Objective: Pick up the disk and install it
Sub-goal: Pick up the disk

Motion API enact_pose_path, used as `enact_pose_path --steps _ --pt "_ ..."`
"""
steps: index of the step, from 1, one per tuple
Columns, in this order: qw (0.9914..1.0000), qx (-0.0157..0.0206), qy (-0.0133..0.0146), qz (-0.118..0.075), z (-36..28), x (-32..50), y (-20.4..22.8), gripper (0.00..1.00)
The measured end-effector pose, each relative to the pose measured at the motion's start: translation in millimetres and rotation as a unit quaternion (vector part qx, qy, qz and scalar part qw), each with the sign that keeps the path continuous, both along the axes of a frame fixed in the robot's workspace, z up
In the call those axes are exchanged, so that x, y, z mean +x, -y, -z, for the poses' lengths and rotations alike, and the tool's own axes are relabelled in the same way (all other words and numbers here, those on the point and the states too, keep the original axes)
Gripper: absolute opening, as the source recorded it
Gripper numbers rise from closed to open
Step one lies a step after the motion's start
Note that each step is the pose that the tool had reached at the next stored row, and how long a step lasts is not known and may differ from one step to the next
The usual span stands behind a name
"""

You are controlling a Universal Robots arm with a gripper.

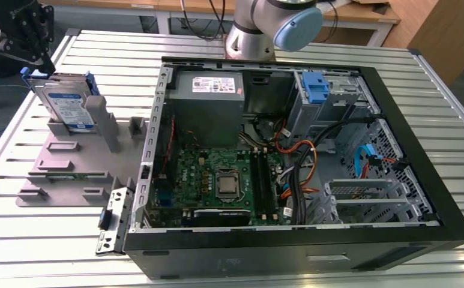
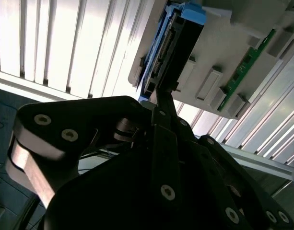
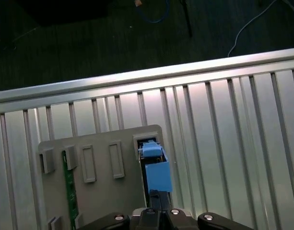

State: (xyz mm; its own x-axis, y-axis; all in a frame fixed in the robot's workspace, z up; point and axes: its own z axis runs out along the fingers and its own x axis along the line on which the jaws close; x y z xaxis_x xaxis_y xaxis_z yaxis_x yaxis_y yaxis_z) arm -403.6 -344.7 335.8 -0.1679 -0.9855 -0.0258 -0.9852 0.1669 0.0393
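One disk (image 1: 65,102) is stood upright in the grey holder (image 1: 63,151). At its top, the claw's (image 1: 44,65) grip cannot be told.

Arm (image 1: 252,30): silver joint with pale blue cap, top centre of the exterior view. Gripper (image 1: 42,66): black, upper left corner of that view, pointing down. In the second wrist view its fingers (image 2: 162,103) are drawn close together, at the disk's end.
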Motion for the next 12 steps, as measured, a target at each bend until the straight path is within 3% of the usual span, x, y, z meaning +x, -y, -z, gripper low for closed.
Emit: enact_pose_path --steps 12 --pt "1.0 0.0 0.0001 0.0 0.0 10.1 0.0 0.11"
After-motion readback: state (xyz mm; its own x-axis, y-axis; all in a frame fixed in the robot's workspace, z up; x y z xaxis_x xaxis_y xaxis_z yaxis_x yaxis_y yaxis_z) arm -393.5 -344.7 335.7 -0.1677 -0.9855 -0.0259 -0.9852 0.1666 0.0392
